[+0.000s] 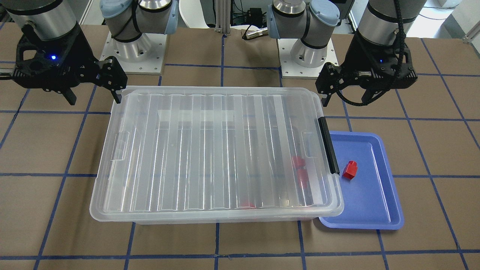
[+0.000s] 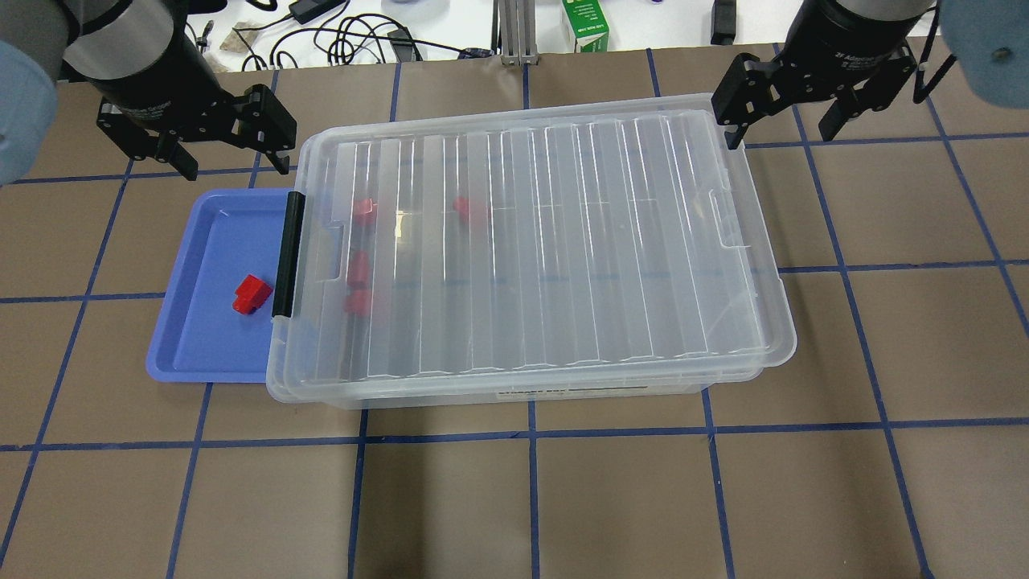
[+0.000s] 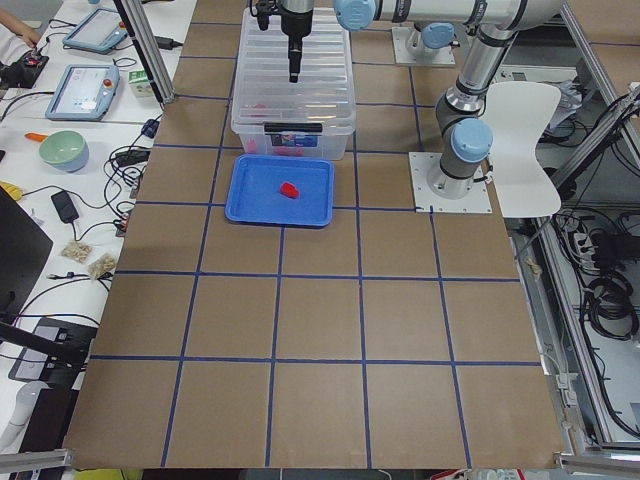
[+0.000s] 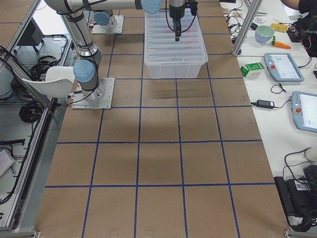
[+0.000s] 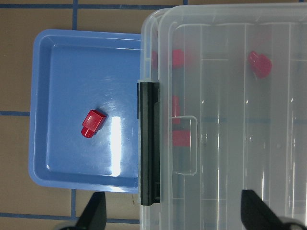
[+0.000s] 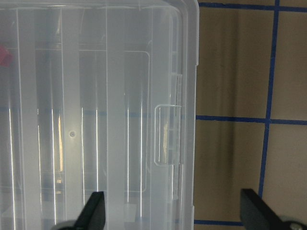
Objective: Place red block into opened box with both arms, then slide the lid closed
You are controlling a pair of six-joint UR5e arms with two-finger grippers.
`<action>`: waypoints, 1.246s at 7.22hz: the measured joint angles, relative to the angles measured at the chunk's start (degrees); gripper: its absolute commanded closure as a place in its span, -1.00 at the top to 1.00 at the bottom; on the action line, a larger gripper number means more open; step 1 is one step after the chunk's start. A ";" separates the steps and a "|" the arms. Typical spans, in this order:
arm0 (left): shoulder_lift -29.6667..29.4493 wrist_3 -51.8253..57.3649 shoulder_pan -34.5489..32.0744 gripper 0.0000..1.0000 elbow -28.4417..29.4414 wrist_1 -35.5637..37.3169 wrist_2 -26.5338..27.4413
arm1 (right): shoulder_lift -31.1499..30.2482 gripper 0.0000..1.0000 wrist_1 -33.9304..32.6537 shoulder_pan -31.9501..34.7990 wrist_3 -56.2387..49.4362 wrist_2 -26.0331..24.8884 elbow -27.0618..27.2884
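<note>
Lid (image 2: 547, 241): light, slick, flexible, judged best pushed at short edges; left tool (image 2: 233, 157) and right tool (image 2: 780, 121) are spread apart.

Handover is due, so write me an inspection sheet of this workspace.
Surface: brown table, blue tape grid.
Job's things: lid lies over the box; four red blocks show inside; one red block in the blue tray.
Clutter: nothing seen.
Grippers: left pincer open, empty, above the box's clip end; right pincer likewise above the opposite end.
Cables: black cable loops by the left pincer; loose leads behind the table.
Surroundings: white chair, green carton, bowl, tablets.
</note>
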 measured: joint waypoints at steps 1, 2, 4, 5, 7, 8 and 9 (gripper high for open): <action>-0.01 0.00 0.00 1.00 0.02 0.11 -0.05 | 0.54 0.98 -0.23 -0.43 -1.50 -0.32 0.28; -0.02 0.00 0.00 1.00 0.02 0.15 -0.10 | 1.68 0.97 -0.57 -1.01 -3.56 -0.52 0.69; -0.02 0.00 0.00 1.00 0.02 0.18 -0.12 | 4.97 0.97 -5.54 -2.52 -5.27 -0.16 2.97; -0.02 0.00 0.00 1.00 0.03 0.18 -0.13 | 6.69 0.97 -9.52 -2.93 -5.58 -0.23 4.33; 0.00 0.00 0.00 1.00 0.03 0.19 -0.07 | 8.32 0.96 -13.30 -3.87 -6.80 -0.49 6.13; 0.04 0.00 0.00 1.00 0.03 0.19 -0.05 | 8.54 0.96 -13.78 -4.34 -8.09 -0.49 6.83; 0.06 0.00 0.00 1.00 0.03 0.19 -0.04 | 8.78 0.96 -15.12 -4.60 -8.82 -0.43 8.00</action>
